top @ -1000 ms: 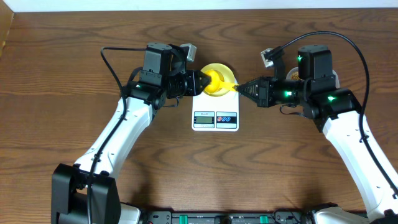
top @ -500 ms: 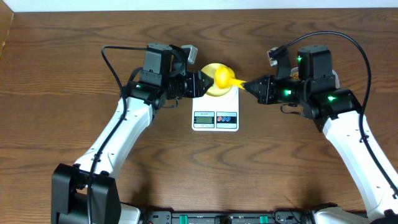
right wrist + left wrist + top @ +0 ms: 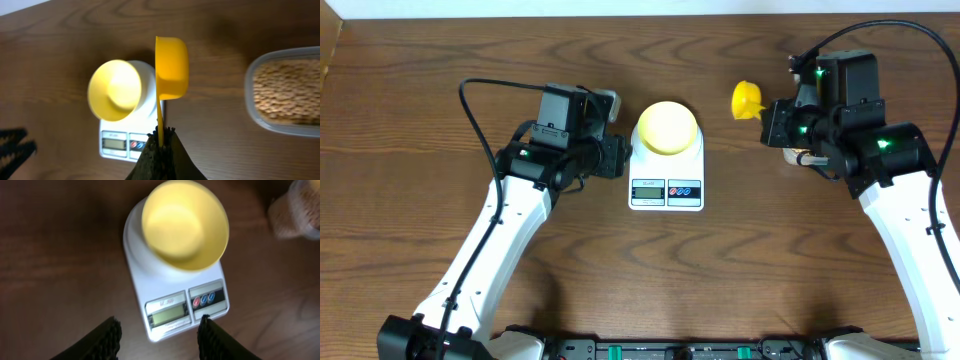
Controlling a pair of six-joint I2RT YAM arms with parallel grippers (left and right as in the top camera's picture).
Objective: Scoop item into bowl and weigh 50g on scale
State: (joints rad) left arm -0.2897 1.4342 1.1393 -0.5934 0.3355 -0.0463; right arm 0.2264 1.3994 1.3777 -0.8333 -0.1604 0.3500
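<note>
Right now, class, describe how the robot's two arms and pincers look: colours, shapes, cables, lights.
Both the left arm and right arm have smooth white lower links and boxy black upper joints showing small green lights, with thin black cables looping above them. The left pincer has two black, ribbed fingers; the right pincer is black too.

A small round pale-yellow bowl [image 3: 185,222] sits on the platform of a white rectangular digital kitchen scale [image 3: 170,287], seen from above on a dark brown wooden table [image 3: 60,255]. The scale's small grey display [image 3: 166,314] and its red and blue buttons [image 3: 204,299] face the camera. At the bottom edge, the left gripper [image 3: 160,335] hovers near the scale's front, its two black ridged fingers [image 3: 107,337] standing apart with nothing between them. At upper right, blurred, a clear plastic tub [image 3: 300,192] holds small tan beans [image 3: 290,220]
</note>
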